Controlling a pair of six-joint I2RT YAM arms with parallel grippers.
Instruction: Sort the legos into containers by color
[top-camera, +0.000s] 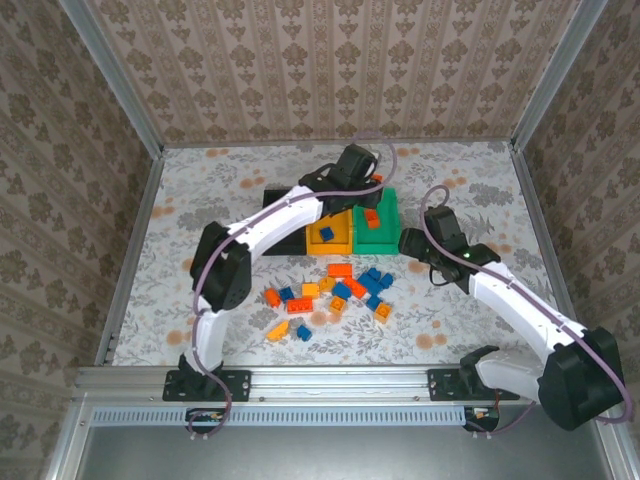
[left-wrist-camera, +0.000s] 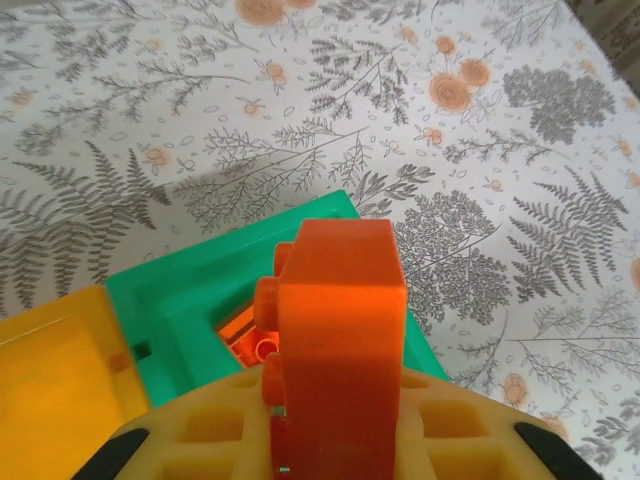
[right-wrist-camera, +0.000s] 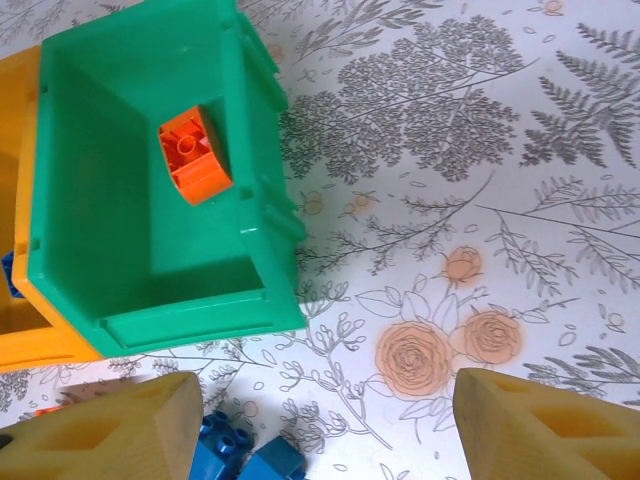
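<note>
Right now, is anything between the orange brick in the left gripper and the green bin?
Nothing visible does. The left gripper holds the orange brick over the green bin, whose top is open. Another orange brick lies inside, with bare floor beside it.

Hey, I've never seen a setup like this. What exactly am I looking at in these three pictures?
Two robot arms are bolted at the near edge of a flowered table. The wide picture looks down from above; the other two come from a camera on each wrist. Loose blue, orange and yellow bricks lie on it before a row of bins. The left gripper is shut on an orange brick above the green bin, where a second orange brick already lies. The right gripper is open and empty, low over the table.
</note>
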